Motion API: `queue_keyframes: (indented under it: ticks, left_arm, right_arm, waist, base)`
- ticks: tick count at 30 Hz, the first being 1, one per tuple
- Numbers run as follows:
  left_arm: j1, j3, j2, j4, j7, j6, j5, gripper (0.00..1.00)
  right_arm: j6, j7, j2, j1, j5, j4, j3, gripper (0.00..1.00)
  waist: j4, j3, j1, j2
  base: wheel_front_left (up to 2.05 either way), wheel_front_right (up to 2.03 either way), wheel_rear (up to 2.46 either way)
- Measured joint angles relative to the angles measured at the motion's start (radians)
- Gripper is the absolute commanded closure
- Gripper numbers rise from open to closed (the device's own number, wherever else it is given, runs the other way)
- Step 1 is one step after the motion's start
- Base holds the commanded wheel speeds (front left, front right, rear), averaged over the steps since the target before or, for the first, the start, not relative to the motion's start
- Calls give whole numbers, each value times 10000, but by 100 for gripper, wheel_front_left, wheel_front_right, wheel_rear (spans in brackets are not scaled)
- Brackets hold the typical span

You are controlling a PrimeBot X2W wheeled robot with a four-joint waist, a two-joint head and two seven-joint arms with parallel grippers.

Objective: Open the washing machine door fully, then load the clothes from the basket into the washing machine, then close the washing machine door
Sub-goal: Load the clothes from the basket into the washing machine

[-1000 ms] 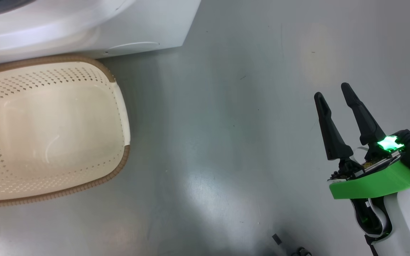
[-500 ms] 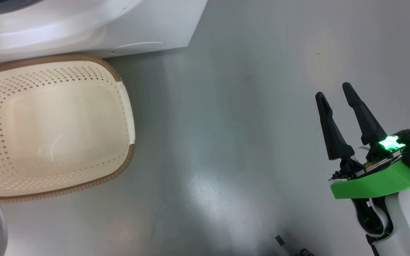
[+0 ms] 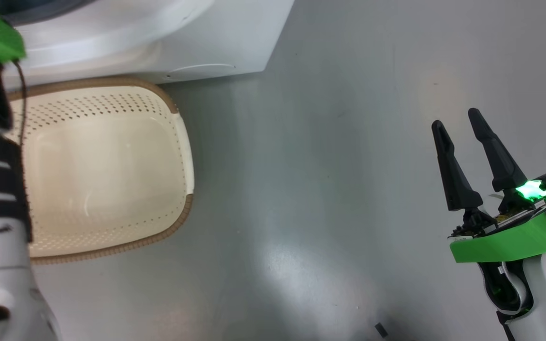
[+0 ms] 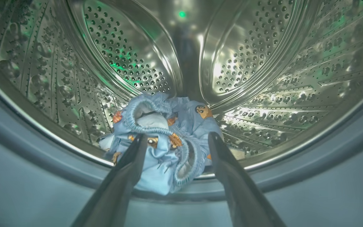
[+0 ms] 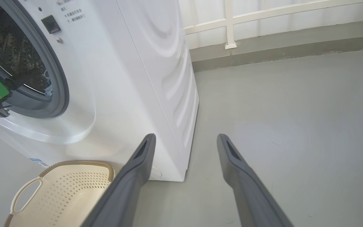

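A: Grey floor (image 3: 301,189), how many baskets?
B: One basket (image 3: 184,142), beside one washing machine (image 5: 156,78).
A: And the clothes (image 4: 162,157)?
B: One blue bundle at the steel drum (image 4: 247,47) mouth; left gripper (image 4: 177,136) spread wide before it, right gripper (image 3: 455,118) spread wide above floor.

Shiny perforated steel drum (image 4: 247,56), soft printed cloth clothes (image 4: 165,142), perforated plastic basket (image 3: 107,156)

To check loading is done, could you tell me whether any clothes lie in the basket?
No, the basket is bare down to its floor.
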Motion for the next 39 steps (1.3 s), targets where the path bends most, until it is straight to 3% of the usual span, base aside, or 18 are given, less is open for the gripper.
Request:
queue_keyframes:
  ticks: [11, 23, 39]
  left_arm:
    - [2632, 111, -861, -1824, 0, 90, 31, 0]
    - [5239, -151, -1074, -3020, 2, 347, 48, 0]
    - [8310, -646, -1064, -3881, 4, 368, -230, 0]
  right_arm:
    - [0, 0, -244, 312, -15, 71, -59, 0]
    - [0, 0, -453, 890, -92, 282, -92, 0]
    - [0, 0, -652, 2331, -107, 560, -326, 0]
  waist:
    - [423, -705, 0, 0]
    - [718, -1833, -1, 0]
    - [1050, -3618, -1, 0]
  base:
    - [0, 0, 0]
    - [0, 0, 0]
    - [0, 0, 0]
